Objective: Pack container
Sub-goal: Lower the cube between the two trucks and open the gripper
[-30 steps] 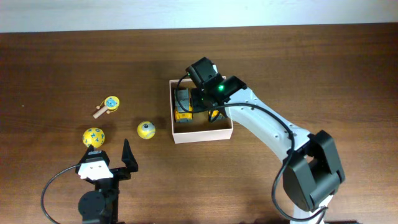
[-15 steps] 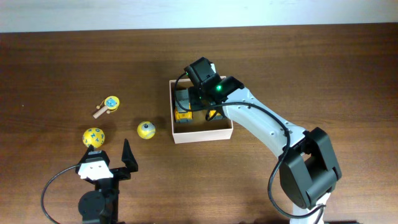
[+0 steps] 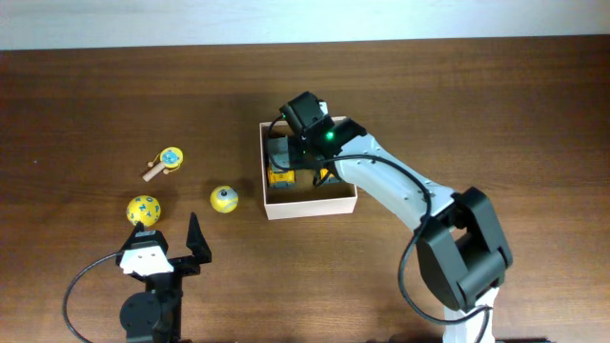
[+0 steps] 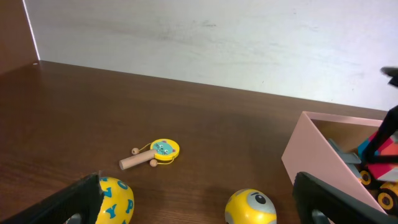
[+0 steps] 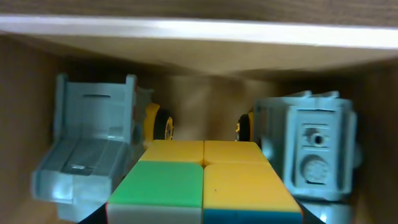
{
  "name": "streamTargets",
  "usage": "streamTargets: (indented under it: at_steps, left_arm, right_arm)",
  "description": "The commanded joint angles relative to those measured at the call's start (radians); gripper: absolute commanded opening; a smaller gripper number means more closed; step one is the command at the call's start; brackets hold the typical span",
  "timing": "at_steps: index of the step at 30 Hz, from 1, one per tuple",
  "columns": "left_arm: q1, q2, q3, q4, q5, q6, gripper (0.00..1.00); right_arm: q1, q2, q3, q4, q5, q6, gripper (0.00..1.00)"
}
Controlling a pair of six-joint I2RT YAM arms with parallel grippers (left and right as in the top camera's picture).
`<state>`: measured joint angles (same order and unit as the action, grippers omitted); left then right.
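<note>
Container [image 3: 310,207]: right end effector [image 3: 307,152] grips one cube [image 5: 204,180]; left end effector [image 4: 202,208] agape; three toys [image 3: 170,158] [image 3: 145,210] [image 3: 223,199] outside.

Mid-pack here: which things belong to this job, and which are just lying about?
Job: box, two trucks inside it, cube in the right gripper; likely still to pack: lettered ball, small yellow ball, rattle.
Lying about: none that I see; left gripper open, holding nothing.
</note>
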<state>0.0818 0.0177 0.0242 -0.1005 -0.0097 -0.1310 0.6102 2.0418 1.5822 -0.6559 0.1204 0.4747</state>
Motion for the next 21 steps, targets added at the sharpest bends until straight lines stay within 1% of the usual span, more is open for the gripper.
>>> streamTargets:
  at_steps: [1,13,15,17,19,21]
  left_arm:
    - [0.006,0.001,-0.007,0.003,0.014,0.016,0.99]
    - [0.006,0.001,-0.007,0.003,0.014,0.016,0.99]
    - [0.006,0.001,-0.007,0.003,0.014,0.016,0.99]
    - [0.006,0.001,-0.007,0.003,0.014,0.016,0.99]
    - [0.006,0.001,-0.007,0.003,0.014,0.016,0.99]
    - [0.006,0.001,-0.007,0.003,0.014,0.016,0.99]
  right_arm:
    - [0.018,0.019,0.022,0.011,0.020,0.013,0.49]
    - [0.019,0.024,0.022,0.040,0.020,0.013,0.50]
    - [0.019,0.024,0.022,0.044,0.020,0.013,0.64]
    - [0.019,0.024,0.022,0.046,0.020,0.013,0.72]
    - [0.018,0.024,0.022,0.047,0.020,0.013,0.76]
    - [0.018,0.024,0.022,0.047,0.020,0.013,0.77]
